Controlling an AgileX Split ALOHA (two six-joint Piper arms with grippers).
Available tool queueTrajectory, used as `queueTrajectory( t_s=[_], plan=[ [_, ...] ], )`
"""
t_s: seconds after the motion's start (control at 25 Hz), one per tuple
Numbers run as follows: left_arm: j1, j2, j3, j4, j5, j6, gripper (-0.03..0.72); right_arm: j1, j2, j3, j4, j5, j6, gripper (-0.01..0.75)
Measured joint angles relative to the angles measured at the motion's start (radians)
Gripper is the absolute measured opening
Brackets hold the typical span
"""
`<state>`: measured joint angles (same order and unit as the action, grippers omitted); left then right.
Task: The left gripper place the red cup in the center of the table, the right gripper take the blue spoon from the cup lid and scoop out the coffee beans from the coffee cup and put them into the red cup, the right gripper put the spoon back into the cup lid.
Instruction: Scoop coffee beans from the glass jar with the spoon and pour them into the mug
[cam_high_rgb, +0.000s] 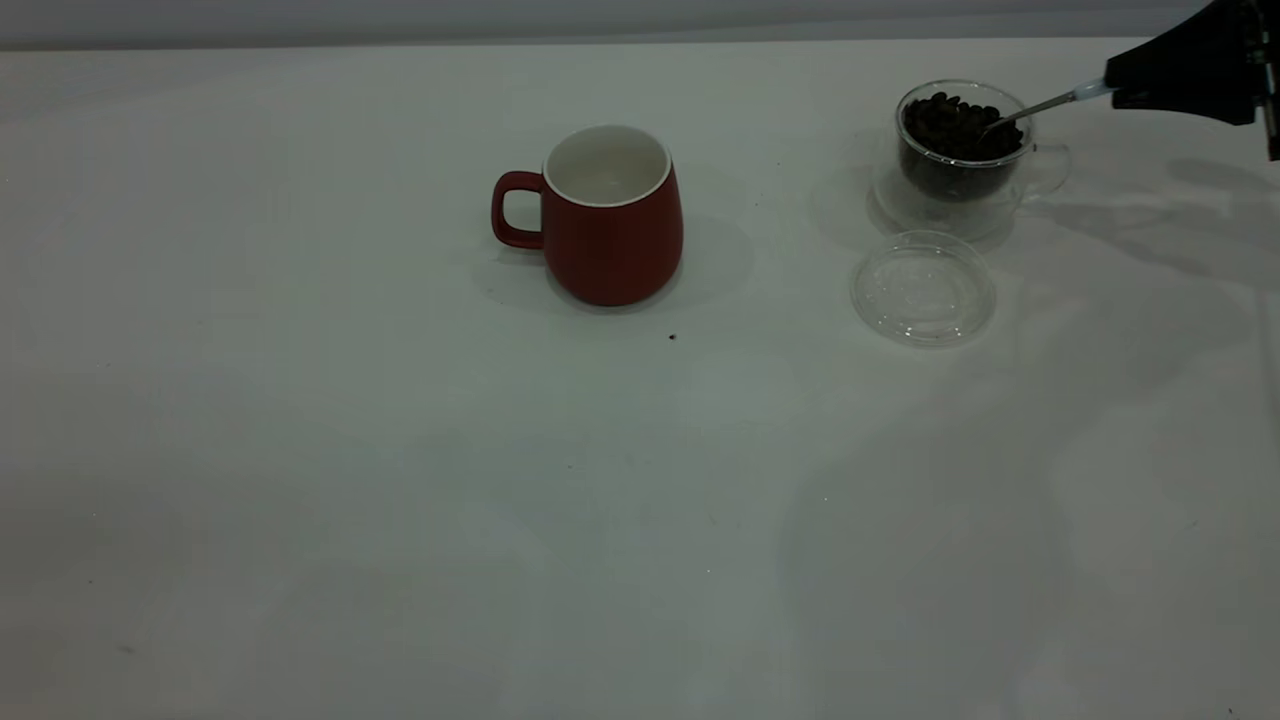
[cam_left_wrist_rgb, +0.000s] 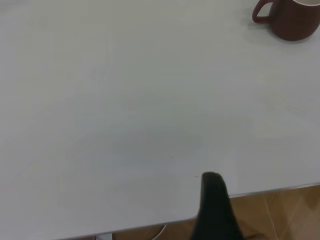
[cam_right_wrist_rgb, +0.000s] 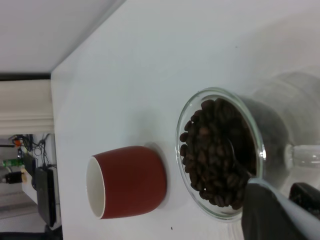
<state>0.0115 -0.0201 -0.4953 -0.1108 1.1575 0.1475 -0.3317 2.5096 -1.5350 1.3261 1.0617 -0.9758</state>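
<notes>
Red cup (cam_high_rgb: 610, 225) stands upright near the centre of the table (cam_high_rgb: 400, 500), handle toward the frame's left, white inside. At upper right, the glass coffee cup (cam_high_rgb: 958, 160) holds dark coffee beans (cam_high_rgb: 960, 125); the clear cup lid (cam_high_rgb: 923, 288) lies flat just below it. The right gripper (cam_high_rgb: 1125, 88) reaches in from the upper right corner, jaws closed on the spoon (cam_high_rgb: 1040, 105), whose bowl dips into the beans. The left gripper (cam_left_wrist_rgb: 214, 210) shows only as one dark finger at the table edge; its opening cannot be told.

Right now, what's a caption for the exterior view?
Right gripper dips spoon into bean cup; red cup waits.
</notes>
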Motion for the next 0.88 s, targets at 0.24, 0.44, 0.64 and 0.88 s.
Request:
queueTrajectory(
  t_s=[0.24, 0.44, 0.64, 0.88],
  plan=[
    [0.000, 0.000, 0.000, 0.000, 0.000, 0.000, 0.587, -0.036, 0.000, 0.000, 0.000, 0.030, -0.004, 0.105],
    [0.000, 0.000, 0.000, 0.000, 0.000, 0.000, 0.587, -0.040, 0.000, 0.000, 0.000, 0.057, -0.011, 0.105],
    [0.000, 0.000, 0.000, 0.000, 0.000, 0.000, 0.587, -0.043, 0.000, 0.000, 0.002, 0.077, -0.012, 0.105],
    [0.000, 0.000, 0.000, 0.000, 0.000, 0.000, 0.587, -0.046, 0.000, 0.000, 0.039, 0.085, -0.019, 0.105]
  ],
)
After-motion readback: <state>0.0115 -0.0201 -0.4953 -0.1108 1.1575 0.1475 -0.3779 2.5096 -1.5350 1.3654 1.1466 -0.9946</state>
